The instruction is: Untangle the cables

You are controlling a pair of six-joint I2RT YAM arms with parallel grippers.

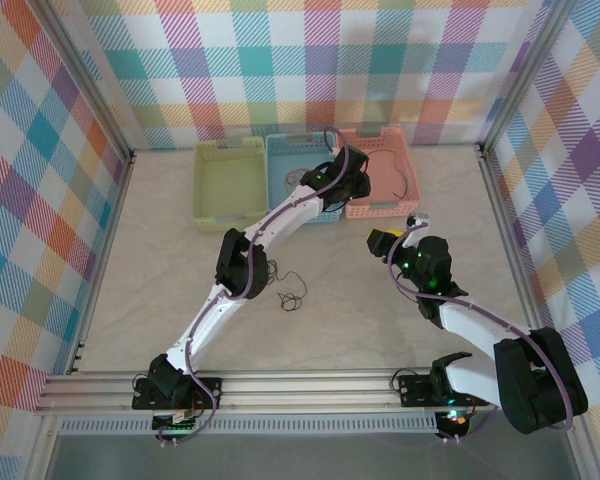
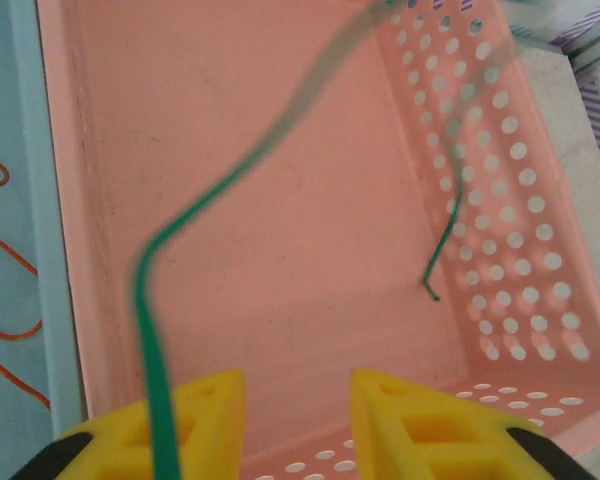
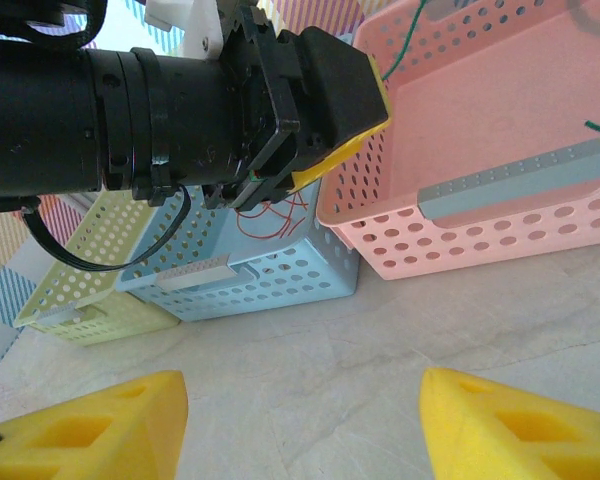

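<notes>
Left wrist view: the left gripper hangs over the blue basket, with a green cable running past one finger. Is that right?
Not the blue one: in the left wrist view the left gripper hangs over the pink basket. The green cable does run past one finger.

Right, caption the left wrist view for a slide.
Green cable trails past the open left gripper into the pink basket.

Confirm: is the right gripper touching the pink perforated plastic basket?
Apart. The right wrist view shows bare table between the right gripper and the pink perforated plastic basket.
</notes>
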